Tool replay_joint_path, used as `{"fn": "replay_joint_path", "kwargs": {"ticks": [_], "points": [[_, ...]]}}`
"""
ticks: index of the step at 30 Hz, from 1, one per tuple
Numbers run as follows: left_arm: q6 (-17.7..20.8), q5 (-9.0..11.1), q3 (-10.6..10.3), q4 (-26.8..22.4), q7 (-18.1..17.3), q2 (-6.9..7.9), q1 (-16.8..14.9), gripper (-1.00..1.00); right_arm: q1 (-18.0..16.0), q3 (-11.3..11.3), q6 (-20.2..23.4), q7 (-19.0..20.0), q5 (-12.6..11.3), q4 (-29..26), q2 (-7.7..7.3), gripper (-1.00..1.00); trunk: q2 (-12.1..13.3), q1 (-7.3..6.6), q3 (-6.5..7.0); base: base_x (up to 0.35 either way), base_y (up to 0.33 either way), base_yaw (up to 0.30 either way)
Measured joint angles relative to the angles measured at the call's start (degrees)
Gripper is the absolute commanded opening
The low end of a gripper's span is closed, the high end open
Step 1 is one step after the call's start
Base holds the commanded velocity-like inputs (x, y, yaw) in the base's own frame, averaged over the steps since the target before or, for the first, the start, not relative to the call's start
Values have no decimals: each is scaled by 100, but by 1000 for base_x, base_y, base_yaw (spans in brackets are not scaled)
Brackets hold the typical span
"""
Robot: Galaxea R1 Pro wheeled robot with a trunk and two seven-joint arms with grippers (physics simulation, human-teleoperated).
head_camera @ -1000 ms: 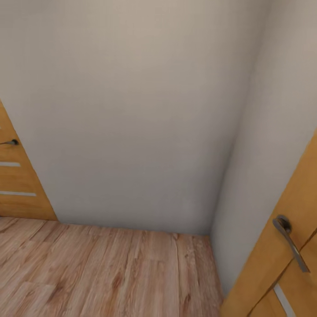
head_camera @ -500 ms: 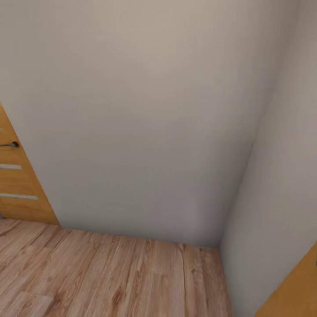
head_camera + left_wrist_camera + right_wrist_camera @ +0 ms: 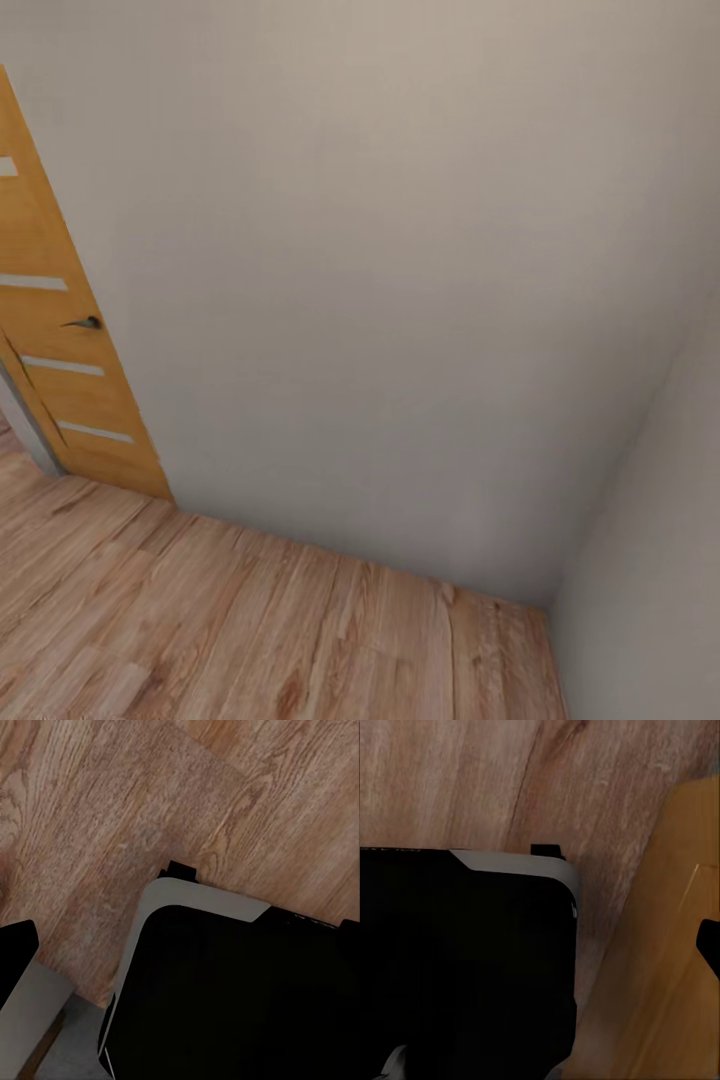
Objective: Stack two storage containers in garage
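The head view faces a plain pale wall (image 3: 380, 260) that meets a second wall (image 3: 650, 560) in a corner at the right, with light wood-plank floor (image 3: 250, 630) running along their base; no red-orange storage container can be seen here or from either wrist, so where the two boxes are cannot be told. One light wooden door (image 3: 60, 330) stands at the left edge, bearing a single dark lever handle (image 3: 85, 323) and four pale horizontal strips, and the bare planks in front of it and along the wall lie open up to the corner. From the left wrist, a black, grey-edged part of the robot's body (image 3: 225, 990) sits over the same planks. From the right wrist, a similar black body part (image 3: 465, 960) lies just beside a yellowish wooden panel (image 3: 667, 945). No writing or label is legible anywhere. Whether either gripper is spread or closed, or carrying anything, cannot be told.
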Motion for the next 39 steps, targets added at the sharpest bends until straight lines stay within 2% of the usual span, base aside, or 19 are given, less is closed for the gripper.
{"fn": "replay_joint_path", "kwargs": {"ticks": [16, 33, 39], "points": [[-8, 0, 3, -1, 0, -4, 0, 100, 0, 0, 0, 0, 1, 1, 0, 100, 1, 0, 0, 15, 0, 272], [-8, 1, 8, 7, 0, 17, 0, 100, 1, 0, -16, -6, -6, 2, 12, 100, -1, -2, 0, 294, 0, 272], [-9, 3, 1, 7, 0, 9, 0, 100, -1, 0, -50, -8, 0, -1, 10, 100, 1, 0, 0, 90, 0, 280]]}}
